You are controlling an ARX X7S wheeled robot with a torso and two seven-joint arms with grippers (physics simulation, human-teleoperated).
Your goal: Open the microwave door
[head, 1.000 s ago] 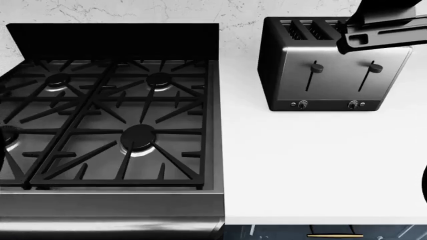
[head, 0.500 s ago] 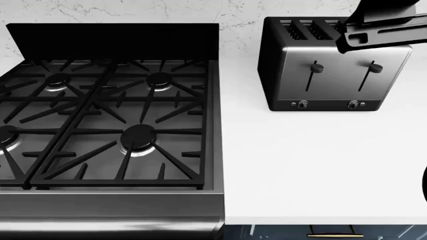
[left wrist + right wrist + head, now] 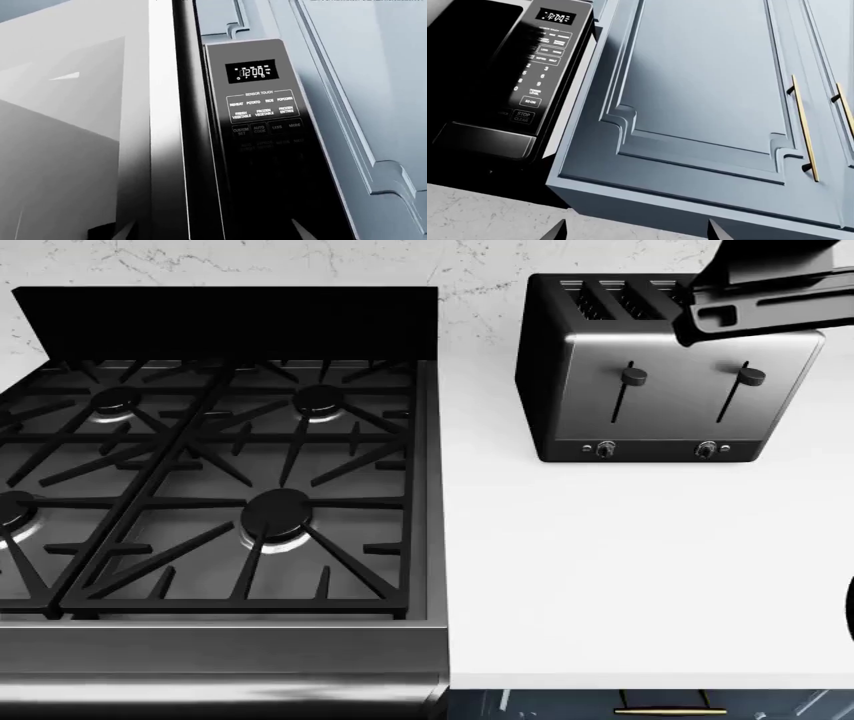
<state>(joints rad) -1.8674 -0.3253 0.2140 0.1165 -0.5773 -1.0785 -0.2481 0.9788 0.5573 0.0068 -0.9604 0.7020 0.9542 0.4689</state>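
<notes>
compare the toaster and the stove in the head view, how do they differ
The toaster is a boxy upright appliance standing on the white counter; the stove is broad, low and flat. The toaster has slots on top, two levers and two small knobs on its front; the stove has black grates over round burners. Both are dark metal.

A home kitchen: gas stove (image 3: pixel 214 480), toaster (image 3: pixel 661 370), microwave (image 3: pixel 507 75), blue cabinets (image 3: pixel 707 100).

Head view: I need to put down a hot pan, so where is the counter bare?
The white counter is bare from the gas stove rightward, in front of the toaster. Only that toaster crowds the back, near the marble wall.
</notes>
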